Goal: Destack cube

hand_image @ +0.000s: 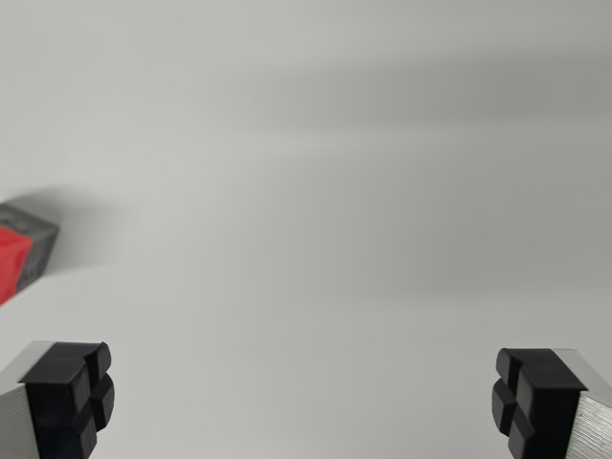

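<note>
Pale grey tabletop (pixel 316 191) filled nearly the whole wrist view, bare and softly shadowed. Nearest us, the gripper (pixel 304 402) hung with its two black fingertips (pixel 69 397) spread wide to either bottom corner, nothing between them, plainly released and empty. Between the pads was only blank surface.

Further out, and this was the thing that mattered, the cube stack sat hard against the wrist view's left edge: a red cube (pixel 10 258) with a dark grey cube (pixel 36 239) touching it, both cropped by the frame, so which one sat on top I could not tell. A soft shadow trailed off to their right.

So the stack lay well off to the left of the open jaws, not between them and a little farther away. By my reckoning, the arm would need to shift left and forward to centre the fingers over the cubes before any descent.
</note>
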Motion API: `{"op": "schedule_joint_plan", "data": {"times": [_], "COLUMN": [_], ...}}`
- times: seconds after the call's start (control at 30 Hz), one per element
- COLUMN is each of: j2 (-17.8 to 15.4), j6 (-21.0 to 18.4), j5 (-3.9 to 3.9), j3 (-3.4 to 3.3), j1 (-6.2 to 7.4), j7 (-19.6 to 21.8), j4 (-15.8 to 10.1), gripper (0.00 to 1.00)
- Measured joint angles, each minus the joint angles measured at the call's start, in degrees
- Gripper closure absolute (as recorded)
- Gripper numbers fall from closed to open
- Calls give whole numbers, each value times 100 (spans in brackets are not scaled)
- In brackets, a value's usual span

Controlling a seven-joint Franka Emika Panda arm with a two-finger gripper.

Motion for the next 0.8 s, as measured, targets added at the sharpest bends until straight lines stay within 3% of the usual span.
{"op": "schedule_joint_plan", "data": {"times": [0.8], "j2": [38], "j6": [280], "j5": [0], "j3": [102], "j1": [305], "j7": [818], "j4": [-312], "gripper": [0]}}
